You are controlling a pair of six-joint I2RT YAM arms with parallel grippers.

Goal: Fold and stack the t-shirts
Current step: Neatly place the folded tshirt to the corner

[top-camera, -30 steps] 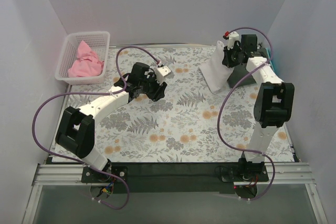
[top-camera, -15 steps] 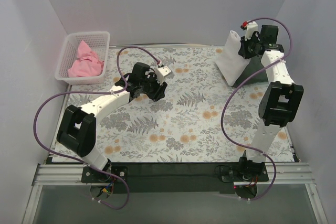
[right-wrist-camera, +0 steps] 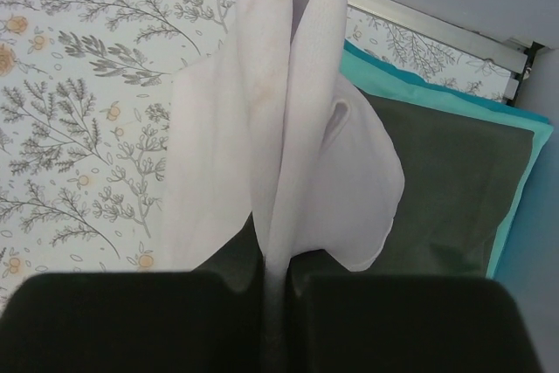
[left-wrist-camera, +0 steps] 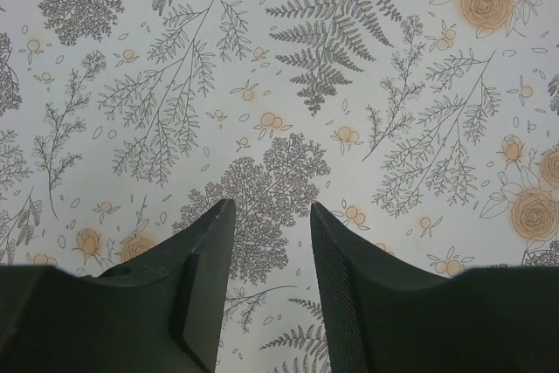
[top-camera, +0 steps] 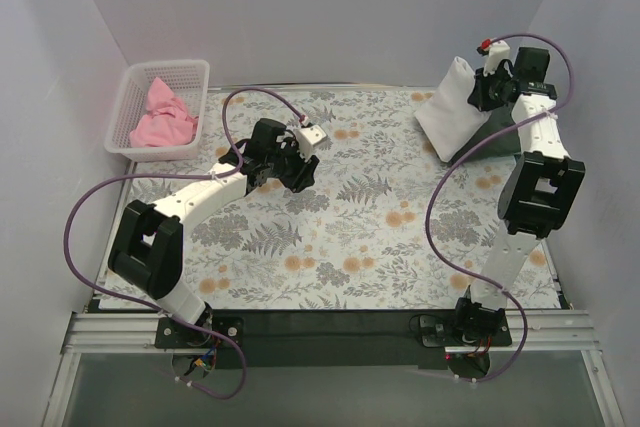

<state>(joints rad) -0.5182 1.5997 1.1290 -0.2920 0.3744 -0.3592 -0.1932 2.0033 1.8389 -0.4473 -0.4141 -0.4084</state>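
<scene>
The right fingers (right-wrist-camera: 175, 321) are clamping together on a bunched fold of the white t-shirt (right-wrist-camera: 288, 128), and the right arm is holding it up off the bench (top-camera: 380, 237) at the far right corner, the cloth hanging down over the pile there. That pile is lying flat: the dark grey-green t-shirt (right-wrist-camera: 454, 181) is resting on the teal t-shirt (right-wrist-camera: 393, 78), whose edge is showing along the far side. By the look of it, the step in hand is stacking the white one on the pile. The next move is likely calling for a slow lowering, so that the hanging part is laying out square on the dark shirt rather than crumpling, and only then a release. The left fingers (left-wrist-camera: 349, 268) are standing apart with nothing between them, hovering over bare floral cloth left of centre. The pink t-shirt (top-camera: 160, 117) is lying crumpled in the white basket (top-camera: 165, 67) at the far left, not yet folded.
</scene>
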